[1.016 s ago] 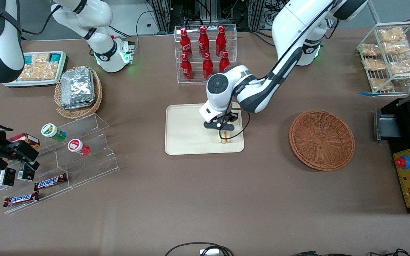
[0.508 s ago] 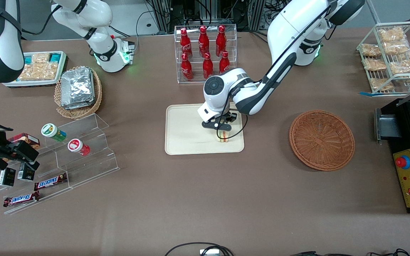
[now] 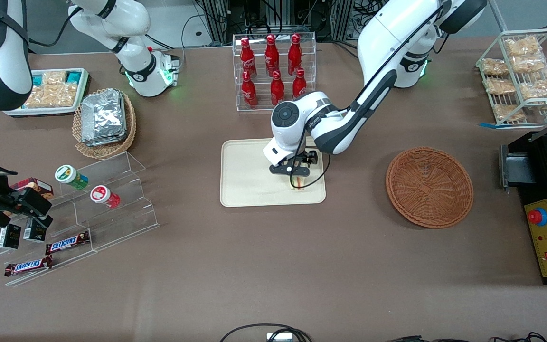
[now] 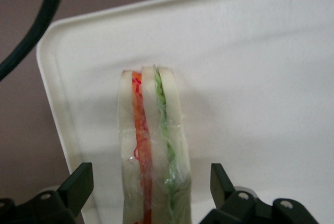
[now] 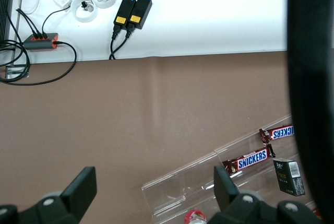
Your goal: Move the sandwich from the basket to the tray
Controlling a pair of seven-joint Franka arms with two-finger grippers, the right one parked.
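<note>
1. Sandwich [image 4: 152, 145] stands on edge on the tray [image 3: 245, 175], near its corner toward the basket [image 3: 429, 186].
2. Gripper [image 4: 151, 192] straddles it, fingers [image 4: 78, 182] spread, not touching the bread.

A wide table covered in a matte brown cloth [image 3: 273, 266] fills nearly the whole front view under even, soft light with faint shadows. Along the top edge of the frame stand dark metal racks [image 3: 216, 19] hung with black cables, with pale grey floor [image 3: 55, 28] showing at the upper left. More cables [image 3: 266, 332] loop at the bottom edge. In the right wrist view, a white surface [image 5: 209, 15] above the cloth holds two black power adapters [image 5: 133, 11] and coiled leads.
</note>
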